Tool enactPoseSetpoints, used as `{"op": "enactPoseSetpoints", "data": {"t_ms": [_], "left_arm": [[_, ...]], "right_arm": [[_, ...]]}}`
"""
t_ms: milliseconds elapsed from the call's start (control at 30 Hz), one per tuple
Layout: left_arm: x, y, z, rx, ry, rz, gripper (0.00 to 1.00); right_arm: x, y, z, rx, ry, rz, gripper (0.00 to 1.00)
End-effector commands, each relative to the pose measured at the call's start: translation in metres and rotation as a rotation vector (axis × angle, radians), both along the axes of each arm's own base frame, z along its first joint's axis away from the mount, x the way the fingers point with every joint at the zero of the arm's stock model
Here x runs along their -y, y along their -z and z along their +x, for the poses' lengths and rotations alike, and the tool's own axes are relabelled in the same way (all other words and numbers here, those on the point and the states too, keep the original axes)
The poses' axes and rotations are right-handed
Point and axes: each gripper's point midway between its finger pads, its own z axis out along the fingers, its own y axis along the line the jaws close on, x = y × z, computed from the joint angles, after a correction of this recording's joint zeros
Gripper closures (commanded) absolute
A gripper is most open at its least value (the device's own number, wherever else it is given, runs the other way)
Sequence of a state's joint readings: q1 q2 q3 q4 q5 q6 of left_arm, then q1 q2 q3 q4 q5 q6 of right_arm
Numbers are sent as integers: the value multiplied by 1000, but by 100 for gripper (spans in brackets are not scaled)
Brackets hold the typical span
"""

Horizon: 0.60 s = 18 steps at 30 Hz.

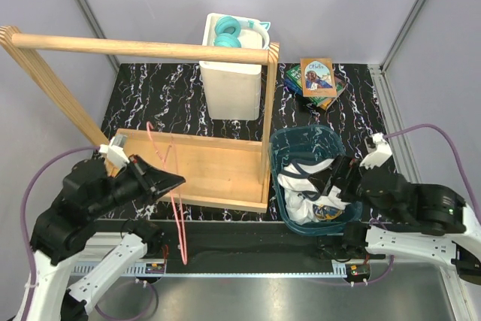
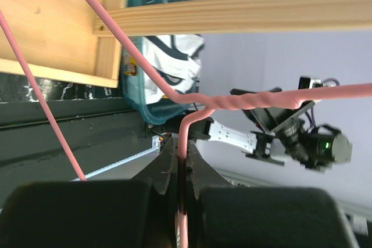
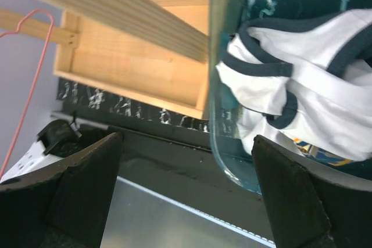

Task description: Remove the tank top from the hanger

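Hanger bare in left jaws, tank top lying in basket.
Left arm at 7 o'clock is holding its jaws clamped together on the wire of the pink hanger, just below the twisted neck; the hanger is carrying no cloth, tilting across the near edge of the wooden rack base and running down past the tabletop edge. Right arm at 4 o'clock is holding its jaws wide apart with nothing between them, sitting over the 3 o'clock side of the teal basket. The tank top is lying crumpled inside that basket, navy trim showing. Farther back the rack rail is spanning across the view, a white bin holding teal headphones is standing at 12 o'clock, and books are sitting at 1 o'clock.
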State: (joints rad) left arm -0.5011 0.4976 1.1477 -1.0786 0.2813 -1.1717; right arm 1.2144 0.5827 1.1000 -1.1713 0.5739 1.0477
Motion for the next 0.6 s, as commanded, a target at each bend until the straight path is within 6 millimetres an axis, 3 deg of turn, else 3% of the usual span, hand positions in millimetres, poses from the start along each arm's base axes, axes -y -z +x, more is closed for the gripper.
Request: {"op": "enactPoseSetpoints", "data": {"t_ms": [0, 67, 167, 267, 367, 567], "left_arm": [[-4, -69, -42, 290, 138, -110, 100], [-2, -93, -59, 353, 200, -153, 100], [-1, -134, -68, 456, 247, -193, 100], [0, -163, -66, 501, 242, -209, 100], [19, -176, -29, 392, 215, -222, 100], [46, -183, 26, 284, 178, -227, 100]], "right_arm": [[-17, -42, -12, 78, -179, 52, 0], [-30, -52, -16, 102, -243, 74, 0], [-47, -46, -14, 91, -282, 43, 0], [-60, -41, -12, 76, -297, 34, 0], [-66, -42, -11, 71, -289, 56, 0], [-58, -46, -8, 83, -244, 103, 0]]}}
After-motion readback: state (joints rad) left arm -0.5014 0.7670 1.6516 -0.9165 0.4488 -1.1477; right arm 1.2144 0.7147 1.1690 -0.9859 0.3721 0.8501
